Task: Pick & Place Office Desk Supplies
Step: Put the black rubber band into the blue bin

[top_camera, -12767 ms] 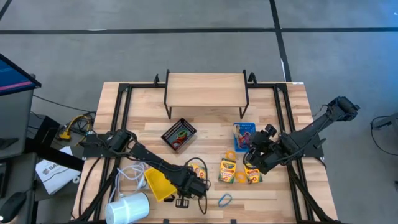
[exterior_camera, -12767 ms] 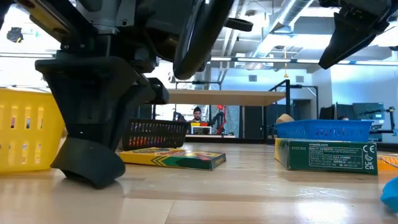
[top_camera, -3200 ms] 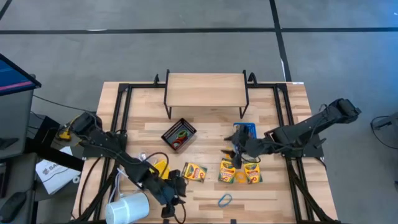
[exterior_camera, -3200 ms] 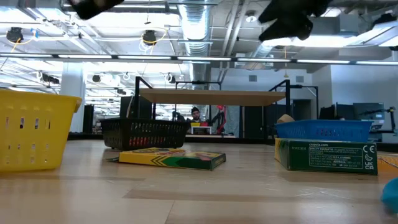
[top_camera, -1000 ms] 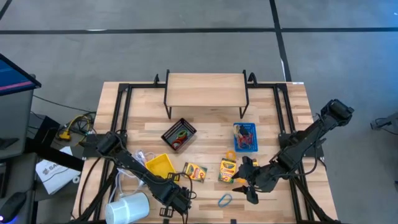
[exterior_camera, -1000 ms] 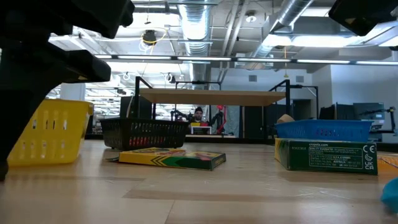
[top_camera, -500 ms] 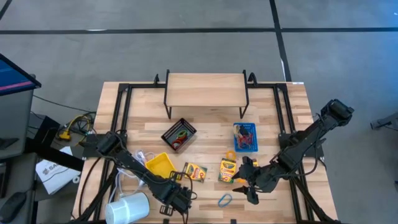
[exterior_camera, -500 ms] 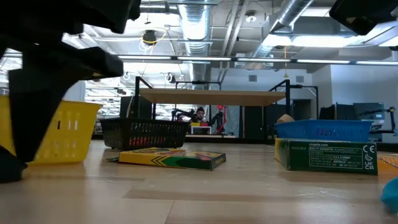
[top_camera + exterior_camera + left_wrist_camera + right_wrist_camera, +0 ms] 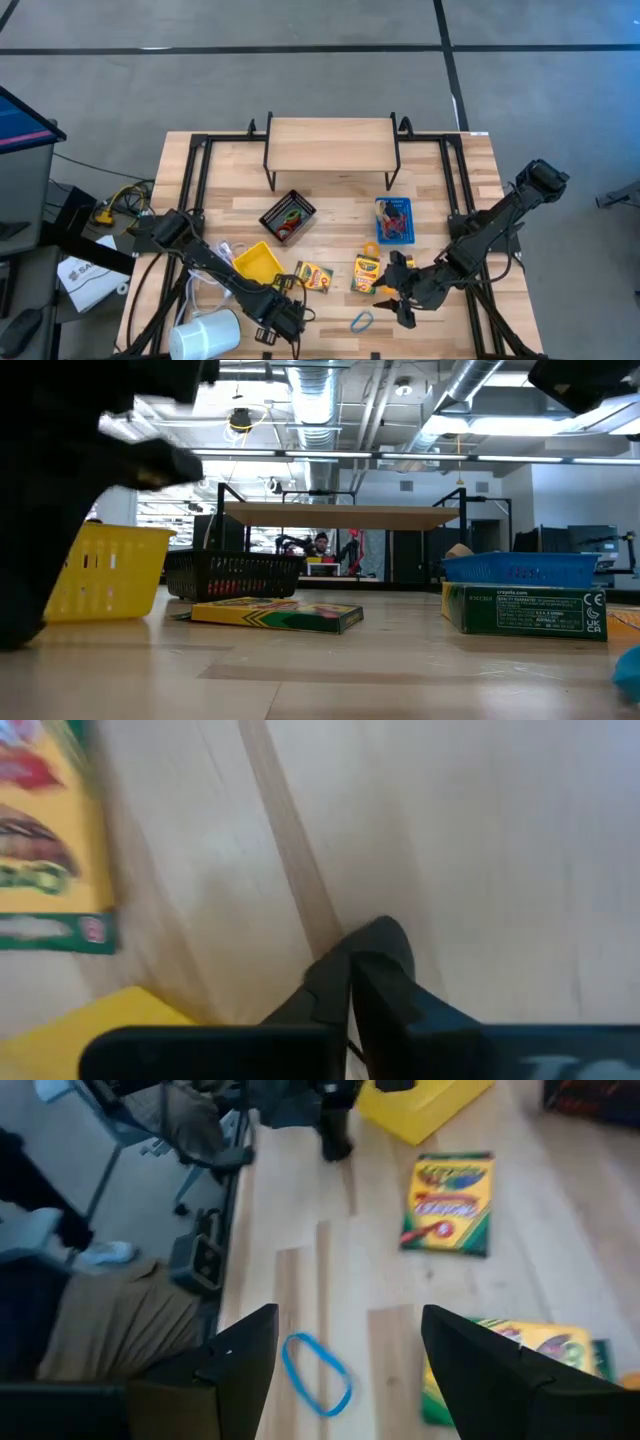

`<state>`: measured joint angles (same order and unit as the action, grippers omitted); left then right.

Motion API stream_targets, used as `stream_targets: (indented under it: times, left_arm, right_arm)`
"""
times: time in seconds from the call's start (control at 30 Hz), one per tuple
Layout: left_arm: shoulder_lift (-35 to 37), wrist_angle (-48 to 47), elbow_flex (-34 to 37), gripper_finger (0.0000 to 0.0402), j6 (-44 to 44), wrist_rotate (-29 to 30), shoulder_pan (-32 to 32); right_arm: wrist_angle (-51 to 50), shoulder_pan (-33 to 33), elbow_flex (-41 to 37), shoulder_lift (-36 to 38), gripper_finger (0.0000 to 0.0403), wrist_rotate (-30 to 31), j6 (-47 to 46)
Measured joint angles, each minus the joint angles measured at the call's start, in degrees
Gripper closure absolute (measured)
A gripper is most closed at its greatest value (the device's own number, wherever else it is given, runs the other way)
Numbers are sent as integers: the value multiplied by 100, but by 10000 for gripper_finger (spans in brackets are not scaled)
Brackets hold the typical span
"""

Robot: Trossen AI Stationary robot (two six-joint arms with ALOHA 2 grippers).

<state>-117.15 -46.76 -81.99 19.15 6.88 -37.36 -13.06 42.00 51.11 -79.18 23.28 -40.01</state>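
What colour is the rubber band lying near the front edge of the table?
Blue. The rubber band shows best in the right wrist view.

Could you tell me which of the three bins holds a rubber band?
The blue bin, right of the black bin, holds one; the yellow bin looks empty.

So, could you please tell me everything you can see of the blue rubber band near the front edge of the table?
The blue rubber band is a thin, flexible-looking loop lying flat on the bare wooden table, stretched into an oval. It sits alone, touching no other item, in front of the crayon boxes. The open right gripper hovers well above the table without contact.
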Motion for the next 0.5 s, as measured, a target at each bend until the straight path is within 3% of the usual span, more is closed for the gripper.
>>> stream_targets:
  times: [0.13,0.3,0.5]
  left_arm:
    - [486,258,-7,400,-27,517,54]
    - [1277,929,-7,400,-429,1641,225]
    - [2178,2596,89,401,-1904,3046,539]
  right_arm:
    - [24,-2,0,0,159,352,202]
    - [48,-54,0,2,159,697,416]
    - [556,-99,-2,2,159,1579,1147]
